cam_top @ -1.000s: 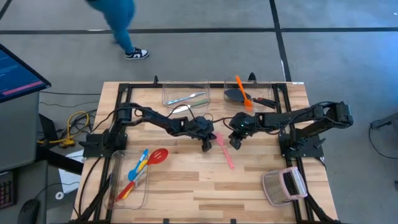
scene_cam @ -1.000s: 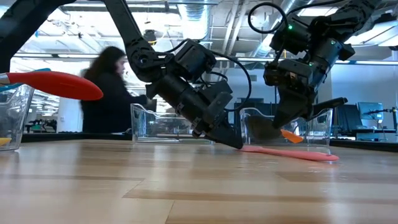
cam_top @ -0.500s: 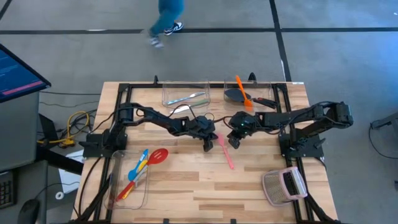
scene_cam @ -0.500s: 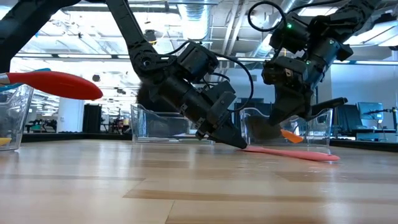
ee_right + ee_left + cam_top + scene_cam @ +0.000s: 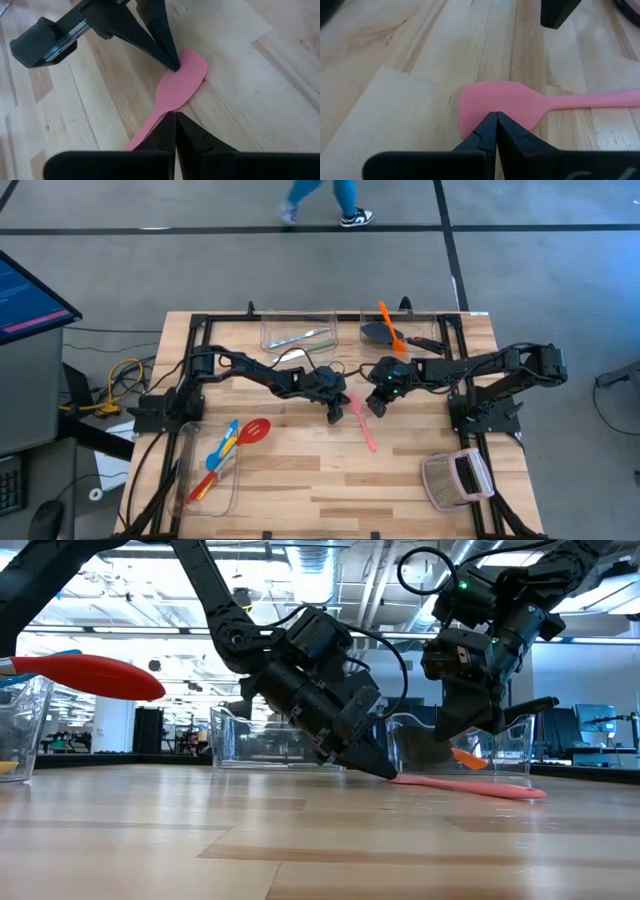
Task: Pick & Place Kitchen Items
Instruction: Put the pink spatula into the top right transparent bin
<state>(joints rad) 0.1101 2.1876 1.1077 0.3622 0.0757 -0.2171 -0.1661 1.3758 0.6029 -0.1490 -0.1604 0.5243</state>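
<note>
A pink spatula [image 5: 362, 425] lies flat on the wooden table near its middle, blade toward the far edge and handle toward the near edge. My left gripper [image 5: 333, 416] is shut, slanting down from the table's left, with its tips on the blade [image 5: 470, 102]. My right gripper [image 5: 377, 410] is shut too. It hangs above the spatula's neck [image 5: 167, 97], clear of it and of the table in the low view [image 5: 447, 740]. My left gripper rests its shut fingertips [image 5: 172, 64] on the pink spatula's blade [image 5: 512, 107], near the blade's edge. It comes slanting down from the table's left. The spatula lies flat on the table [image 5: 470, 787].
Two clear bins stand at the far edge: one holds pale cutlery [image 5: 300, 336], the other an orange spatula and a black turner [image 5: 392, 330]. A bin at the near left [image 5: 190, 470] holds red, blue and yellow utensils. A grey mesh object [image 5: 457, 478] sits near right. A person [image 5: 335, 200] walks beyond the table.
Neither gripper has visibly moved, and the pink spatula lies where it was. The person beyond the far edge has walked toward the right.
</note>
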